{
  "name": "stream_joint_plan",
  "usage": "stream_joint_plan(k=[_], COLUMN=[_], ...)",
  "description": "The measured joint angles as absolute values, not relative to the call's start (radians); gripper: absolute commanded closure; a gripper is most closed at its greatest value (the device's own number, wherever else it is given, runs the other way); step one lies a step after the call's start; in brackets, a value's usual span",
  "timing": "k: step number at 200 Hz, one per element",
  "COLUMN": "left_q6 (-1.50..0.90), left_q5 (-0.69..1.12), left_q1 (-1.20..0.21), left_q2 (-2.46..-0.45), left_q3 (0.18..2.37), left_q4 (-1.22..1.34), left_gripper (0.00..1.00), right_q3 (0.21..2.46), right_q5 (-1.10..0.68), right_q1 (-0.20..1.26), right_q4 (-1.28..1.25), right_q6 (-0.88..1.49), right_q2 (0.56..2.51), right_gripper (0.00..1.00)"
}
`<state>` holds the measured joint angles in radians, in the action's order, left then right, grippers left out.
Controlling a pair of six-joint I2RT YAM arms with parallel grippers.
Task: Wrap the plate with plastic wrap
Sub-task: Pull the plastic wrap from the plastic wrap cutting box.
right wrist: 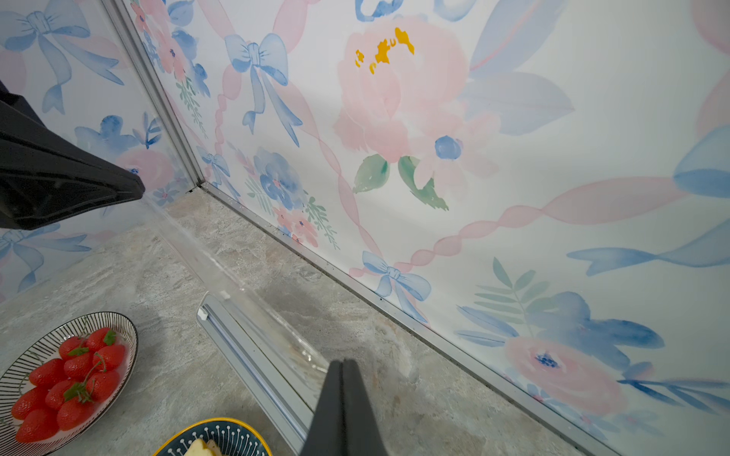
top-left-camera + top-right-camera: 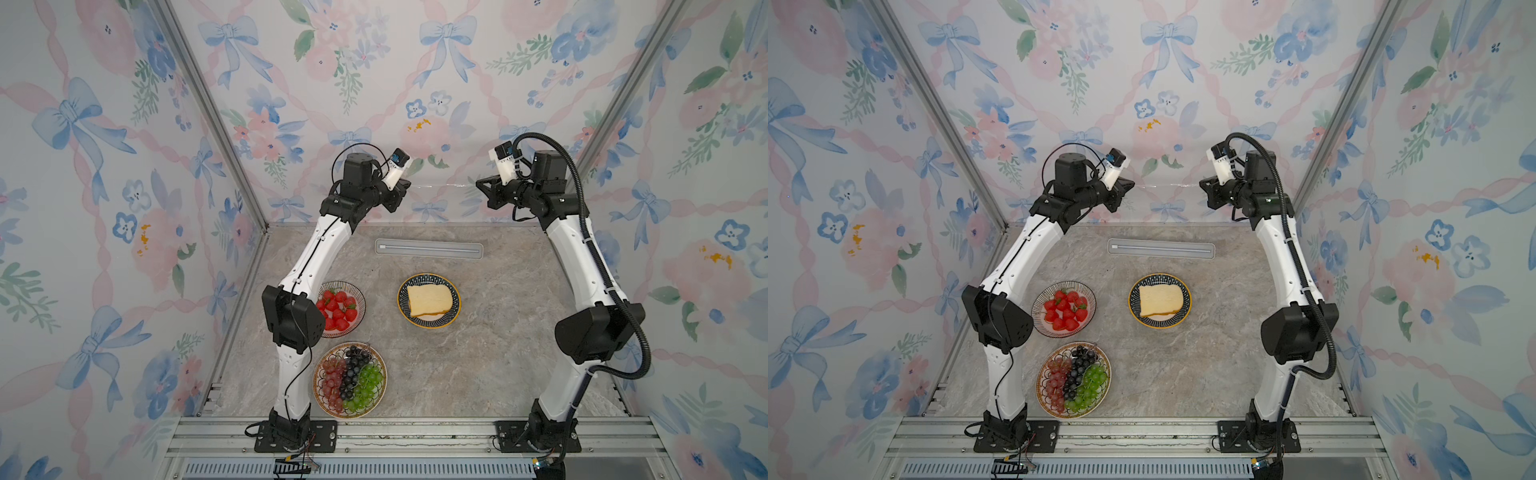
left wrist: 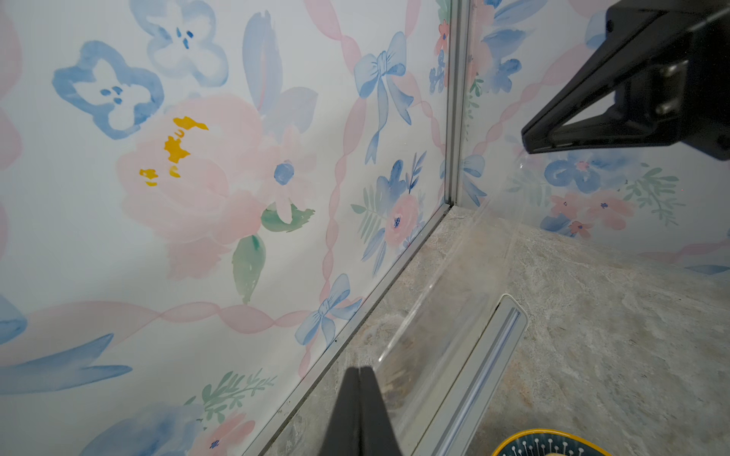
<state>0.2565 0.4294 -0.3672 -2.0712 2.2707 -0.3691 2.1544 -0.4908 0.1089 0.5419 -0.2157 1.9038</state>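
both pincers are pinched fully shut on the plastic wrap (image 2: 442, 185): the left gripper (image 2: 405, 185) holds one top corner and the right gripper (image 2: 480, 185) the other, high above the box (image 2: 429, 248). the film runs taut between them and falls as a clear sheet to the box, which lies flat on the table (image 2: 498, 353), close to the back wall (image 2: 415, 62). on the near side of the box, apart from it, sits the plate (image 2: 404, 300) with a bread slice (image 2: 429, 300). farther from the box, toward the left arm, stand a striped plate (image 2: 360, 297) of strawberries (image 2: 338, 309) and a plate of grapes (image 2: 351, 380); the left elbow (image 2: 293, 318) overhangs the striped plate's edge. bare marbled table stretches from the box toward the right arm.
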Motion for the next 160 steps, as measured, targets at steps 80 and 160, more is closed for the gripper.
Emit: stream_joint_plan(k=[80,160], left_q6=[0.257,0.258], left_q5=[0.422,0.396], left_q1=[-0.367,-0.380], left_q2=[-2.044,-2.025], left_q3=[2.274,2.283], left_q4=[-0.369,-0.369], left_gripper=[1.00,1.00], right_q3=[2.166,2.175], right_q5=[-0.484,-0.463], right_q1=[0.116,0.125], right_q4=[0.542,0.541], right_q6=[-0.216,-0.216], right_q2=[1.897,1.883], right_gripper=[1.00,1.00])
